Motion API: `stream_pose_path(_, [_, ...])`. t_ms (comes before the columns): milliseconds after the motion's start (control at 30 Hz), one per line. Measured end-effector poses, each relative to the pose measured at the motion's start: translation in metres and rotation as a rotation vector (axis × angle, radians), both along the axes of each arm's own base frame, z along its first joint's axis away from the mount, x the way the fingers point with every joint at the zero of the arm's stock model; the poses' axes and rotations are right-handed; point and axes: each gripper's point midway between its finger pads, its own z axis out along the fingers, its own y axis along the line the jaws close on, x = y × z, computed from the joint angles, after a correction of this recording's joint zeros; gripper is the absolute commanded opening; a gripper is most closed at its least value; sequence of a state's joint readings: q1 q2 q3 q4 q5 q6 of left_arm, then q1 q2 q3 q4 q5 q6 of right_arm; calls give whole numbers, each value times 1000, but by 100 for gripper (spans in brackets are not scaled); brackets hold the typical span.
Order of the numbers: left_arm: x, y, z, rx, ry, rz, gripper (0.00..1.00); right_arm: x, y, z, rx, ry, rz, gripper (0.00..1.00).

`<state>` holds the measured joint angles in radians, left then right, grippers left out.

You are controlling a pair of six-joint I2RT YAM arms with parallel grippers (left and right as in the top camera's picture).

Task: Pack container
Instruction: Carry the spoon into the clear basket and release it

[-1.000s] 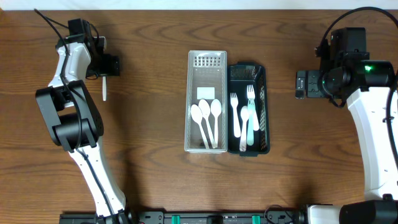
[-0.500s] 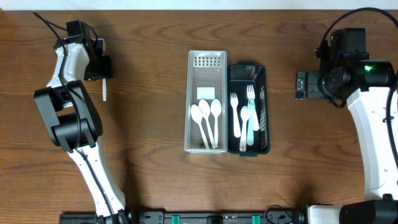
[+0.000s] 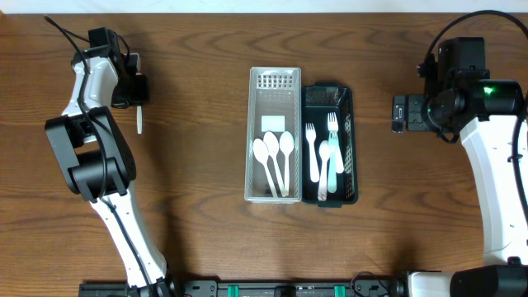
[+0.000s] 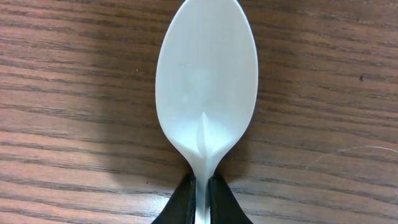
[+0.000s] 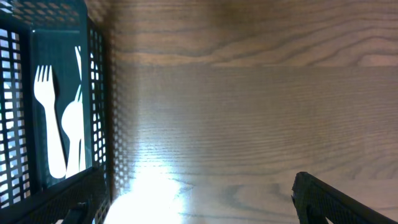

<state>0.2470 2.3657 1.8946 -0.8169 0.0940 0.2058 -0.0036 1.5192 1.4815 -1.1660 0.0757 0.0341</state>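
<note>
The left pincer (image 4: 200, 198) is shut tight on the thin handle of a white spoon (image 4: 205, 81). The round end sticks out in front of its fingers (image 4: 183, 209). This spoon is at the far left of the table (image 3: 198, 165), well apart from both trays. I cannot tell if it touches the wood or hangs just over it. The white tray (image 3: 275, 81) sits in the middle of the table, off to the right of the left pincer. It has three spoons (image 3: 273, 153) in it, so I think this spoon goes there too. The dark tray (image 3: 326, 96) touches its right side and holds the forks (image 3: 332, 124). From above, the held spoon runs the same way as the long side of the white tray, so it may need little turning, only a carry to the right. The right pincer (image 3: 399, 113) is spread wide and holds nothing. It is nearer the trays, but the left arm has the spoon, so the job looks like the left arm's.
</note>
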Motion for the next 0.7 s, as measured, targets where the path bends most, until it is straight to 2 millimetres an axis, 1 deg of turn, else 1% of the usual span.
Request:
stream_pose_path(167, [0, 0, 1, 0, 0, 0, 6, -1, 0, -1, 0, 6, 0, 99])
stream_pose_path(300, [-8, -4, 5, -7, 26, -4, 6, -1, 0, -1, 0, 6, 1, 99])
stream_pose_path(333, [-9, -5, 8, -6, 30, -6, 6, -1, 0, 0, 0, 5, 1, 99])
stream_pose_path(400, [-10, -11, 23, -2, 21, -18, 6, -1, 0, 0, -1, 3, 4, 99])
stream_pose_path(467, [-11, -25, 53, 4, -11, -39, 6, 0, 0, 0, -3, 0, 9, 99])
stream_pose_path(533, [-13, -48, 97, 11, -70, -68, 6, 2, 0, 1, -5, -10, 13, 99])
stream_pose_path(567, [-15, -62, 120, 15, -104, -90, 6, 4, 0, 1, -6, -14, 15, 99])
stream_pose_path(600, [-20, -82, 148, 15, -146, -115, 6, 5, 0, 2, -7, -22, 16, 99])
stream_pose_path(633, [-24, -98, 168, 13, -180, -140, 6, 8, 0, 3, -8, -32, 18, 99])
stream_pose_path(700, [-37, -143, 212, -8, -257, -200, 6, 12, -1, 5, -11, -52, 18, 99])
